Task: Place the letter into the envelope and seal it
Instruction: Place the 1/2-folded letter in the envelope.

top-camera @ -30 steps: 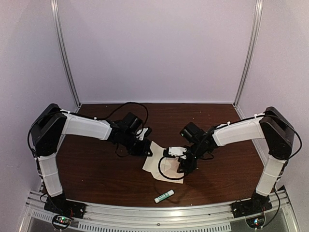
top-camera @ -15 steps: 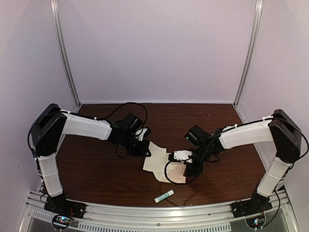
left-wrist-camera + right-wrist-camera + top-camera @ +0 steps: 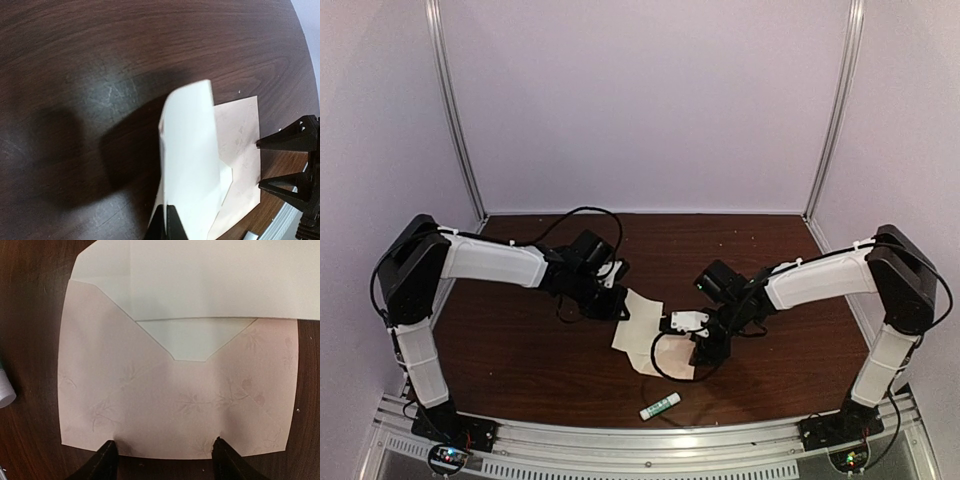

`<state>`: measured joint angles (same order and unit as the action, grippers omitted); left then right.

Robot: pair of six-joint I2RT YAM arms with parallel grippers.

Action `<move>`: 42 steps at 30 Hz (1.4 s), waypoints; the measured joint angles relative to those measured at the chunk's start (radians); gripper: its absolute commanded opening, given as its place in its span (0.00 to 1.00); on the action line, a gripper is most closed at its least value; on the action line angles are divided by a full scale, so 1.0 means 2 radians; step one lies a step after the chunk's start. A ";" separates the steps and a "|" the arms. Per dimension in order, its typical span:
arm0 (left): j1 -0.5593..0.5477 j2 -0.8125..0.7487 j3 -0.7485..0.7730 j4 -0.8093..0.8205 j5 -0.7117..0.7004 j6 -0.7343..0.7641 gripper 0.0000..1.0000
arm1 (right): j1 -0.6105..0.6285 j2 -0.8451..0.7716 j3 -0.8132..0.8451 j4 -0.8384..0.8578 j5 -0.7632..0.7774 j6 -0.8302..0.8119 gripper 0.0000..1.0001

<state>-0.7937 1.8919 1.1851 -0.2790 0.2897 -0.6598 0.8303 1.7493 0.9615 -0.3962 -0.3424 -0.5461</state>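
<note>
Set against the view from half a second before, the right gripper [image 3: 162, 461] had drawn back a little toward the left arm, and the envelope [image 3: 175, 400] under it had shifted the same way across the table [image 3: 520, 340]. The left arm had hardly moved. The glue stick [image 3: 660, 405] lay where it had been, near the front edge and apart from the papers.

The left gripper [image 3: 167, 224] was closed tight on the near edge of the letter [image 3: 192, 165], pinching it between its fingertips. The sheet rose from that grip and curled over (it looked plain white from the left wrist camera), its far end hanging above the envelope's open end.

The right gripper's fingers [image 3: 106, 460] stood well apart and held nothing. Their tips sat at the envelope's near edge, one toward each corner, and we could not tell whether they pressed on the paper or only hovered over it.

The envelope lay flat on the dark wood between the two grippers, back up. It was a pale pinkish tan with a faint flower print and diagonal seams meeting below a V-shaped mouth. Through that mouth a cream inner surface showed. Beyond it the letter crossed the top of the right wrist view and covered the envelope's far edge, where the cream corner peeking out at the left may have been the opened flap.
</note>
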 measured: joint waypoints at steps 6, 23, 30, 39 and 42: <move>-0.004 -0.030 -0.011 -0.014 -0.016 0.000 0.00 | 0.000 0.003 0.002 0.002 -0.004 0.007 0.64; -0.017 -0.041 -0.028 0.004 -0.027 0.019 0.00 | 0.001 0.012 0.012 0.001 -0.005 0.012 0.64; -0.017 -0.050 -0.033 0.039 -0.044 0.041 0.00 | 0.001 0.012 0.013 0.001 -0.005 0.012 0.64; -0.018 -0.050 -0.039 0.050 -0.041 0.045 0.00 | 0.001 0.014 0.015 0.001 -0.005 0.014 0.64; -0.018 -0.050 -0.046 0.047 -0.027 0.047 0.00 | 0.001 0.016 0.017 0.002 -0.005 0.014 0.64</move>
<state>-0.8288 1.7912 1.0939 -0.1852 0.2363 -0.5663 0.8318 1.7805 0.9947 -0.3931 -0.3523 -0.5171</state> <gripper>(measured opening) 0.007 0.640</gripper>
